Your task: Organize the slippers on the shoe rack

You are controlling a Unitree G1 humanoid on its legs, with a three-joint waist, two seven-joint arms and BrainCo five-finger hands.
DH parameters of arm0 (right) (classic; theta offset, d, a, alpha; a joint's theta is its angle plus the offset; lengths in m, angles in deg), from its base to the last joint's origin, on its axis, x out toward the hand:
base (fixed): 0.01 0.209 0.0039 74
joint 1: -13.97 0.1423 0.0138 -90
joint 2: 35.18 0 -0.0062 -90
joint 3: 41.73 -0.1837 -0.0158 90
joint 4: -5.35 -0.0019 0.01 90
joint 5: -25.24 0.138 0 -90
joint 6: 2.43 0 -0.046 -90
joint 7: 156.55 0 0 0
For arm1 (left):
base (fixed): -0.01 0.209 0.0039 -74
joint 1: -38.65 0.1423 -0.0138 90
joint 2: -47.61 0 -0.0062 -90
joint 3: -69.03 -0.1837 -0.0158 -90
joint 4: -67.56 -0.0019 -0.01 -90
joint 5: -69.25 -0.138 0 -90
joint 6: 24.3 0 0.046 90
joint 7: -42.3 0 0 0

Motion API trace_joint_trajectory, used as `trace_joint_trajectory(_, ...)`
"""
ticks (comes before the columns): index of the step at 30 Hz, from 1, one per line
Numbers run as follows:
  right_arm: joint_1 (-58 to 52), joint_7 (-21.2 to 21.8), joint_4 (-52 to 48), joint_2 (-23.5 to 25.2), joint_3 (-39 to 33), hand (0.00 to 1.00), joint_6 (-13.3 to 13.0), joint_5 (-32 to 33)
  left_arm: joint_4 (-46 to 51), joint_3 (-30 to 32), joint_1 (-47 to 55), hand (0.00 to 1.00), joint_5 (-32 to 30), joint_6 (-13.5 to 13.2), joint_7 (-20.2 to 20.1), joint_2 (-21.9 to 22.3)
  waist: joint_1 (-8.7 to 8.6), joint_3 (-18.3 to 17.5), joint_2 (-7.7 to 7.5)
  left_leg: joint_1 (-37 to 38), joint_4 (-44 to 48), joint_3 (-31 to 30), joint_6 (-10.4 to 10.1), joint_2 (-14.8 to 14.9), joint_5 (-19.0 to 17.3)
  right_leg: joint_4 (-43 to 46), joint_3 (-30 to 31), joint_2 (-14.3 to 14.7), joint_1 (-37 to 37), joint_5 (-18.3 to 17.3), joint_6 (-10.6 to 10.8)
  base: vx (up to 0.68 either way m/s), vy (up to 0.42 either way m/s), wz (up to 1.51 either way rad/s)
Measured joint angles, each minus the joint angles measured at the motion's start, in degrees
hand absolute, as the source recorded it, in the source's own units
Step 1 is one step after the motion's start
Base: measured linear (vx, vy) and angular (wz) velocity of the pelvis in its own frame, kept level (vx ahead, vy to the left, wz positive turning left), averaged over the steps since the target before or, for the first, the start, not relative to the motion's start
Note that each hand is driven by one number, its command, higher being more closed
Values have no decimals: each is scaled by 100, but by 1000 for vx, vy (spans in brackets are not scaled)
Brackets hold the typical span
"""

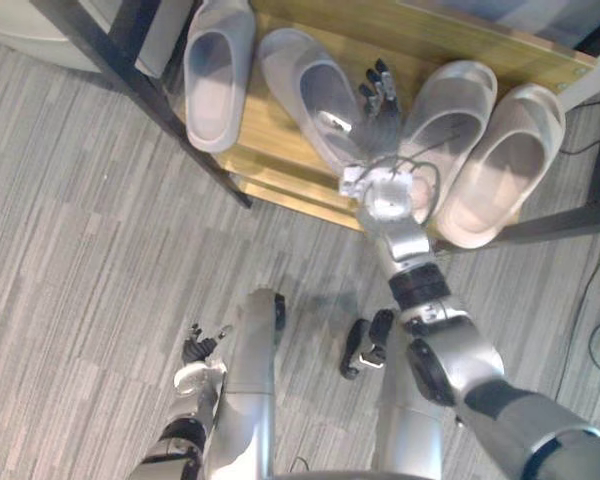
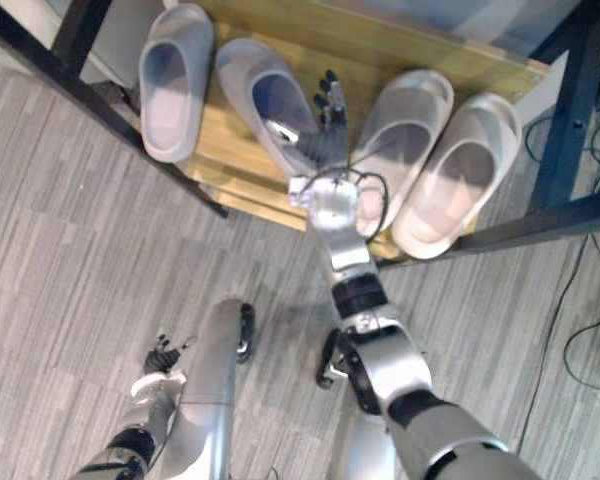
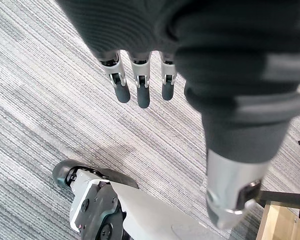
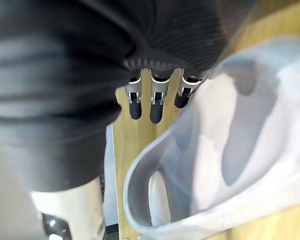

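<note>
Four pale slippers (image 1: 450,115) sit on the wooden shoe rack (image 1: 460,40) across the upper frame. The right hand (image 1: 378,112), fingers straight and holding nothing, lies beside the skewed slipper (image 1: 305,90) at upper centre. It looks best to push its side gently until it parallels its mate (image 1: 218,75). The left hand (image 1: 195,350) hangs relaxed at lower left over grey striped carpet (image 1: 80,200) — a black frame bar (image 1: 160,117) crosses nearby.
</note>
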Motion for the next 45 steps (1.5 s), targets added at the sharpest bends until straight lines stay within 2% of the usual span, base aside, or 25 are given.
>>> trace_joint_trajectory(6,-247,98,-385,139,5,0,-58,299,15,75,5,0,-100,4,-6,4,-2,-22,-30,51,-130,35,-26,25,20,-117,4,24,13,50,-7,1,-9,-1)
trace_joint_trajectory(9,-262,124,-385,267,39,0,-89,591,23,75,6,0,-112,4,-5,4,-1,-22,-30,53,-152,31,-33,29,24,-136,-8,28,15,51,-9,12,-10,0)
trace_joint_trajectory(10,-286,159,-386,283,147,0,-156,874,43,83,6,0,-121,9,-2,4,-1,-22,-30,60,-160,28,-33,36,24,-145,-19,30,26,50,-8,0,0,0)
trace_joint_trajectory(18,-342,252,-381,692,161,0,-306,1582,153,87,3,0,-201,90,8,39,10,-21,-30,196,-319,-29,-89,-31,96,-238,-102,-27,202,42,5,-3,-17,6)
trace_joint_trajectory(30,-277,262,9,791,103,0,-389,2023,180,84,-14,0,-199,86,13,71,39,-14,-25,141,-384,-157,-171,-84,170,-241,-221,-58,202,37,2,3,-18,4)
trace_joint_trajectory(33,-199,222,70,790,109,0,-422,1943,178,73,-33,0,-201,87,15,86,39,-1,-27,137,-460,-168,-184,-138,229,-251,-240,-97,199,37,2,-8,-28,11)
trace_joint_trajectory(34,-144,177,66,793,158,0,-419,1616,179,74,-36,0,-201,86,21,97,47,3,-28,130,-468,-187,-193,-143,238,-252,-258,-104,199,37,2,-1,-19,4)
trace_joint_trajectory(36,-134,155,57,792,197,0,-417,1451,180,75,-36,0,-201,86,21,97,46,7,-28,127,-468,-192,-196,-141,240,-253,-264,-103,199,37,2,0,0,0)
trace_joint_trajectory(38,-137,72,-12,775,314,0,-389,965,192,83,-36,0,-202,87,24,97,40,64,-31,129,-466,-191,-196,-137,240,-253,-262,-94,200,37,3,0,0,0)
trace_joint_trajectory(45,-605,-15,-1011,765,507,0,-288,12,247,89,-49,0,-216,92,32,96,24,172,-29,137,-466,-185,-195,-130,239,-265,-253,-92,205,36,5,0,0,0)
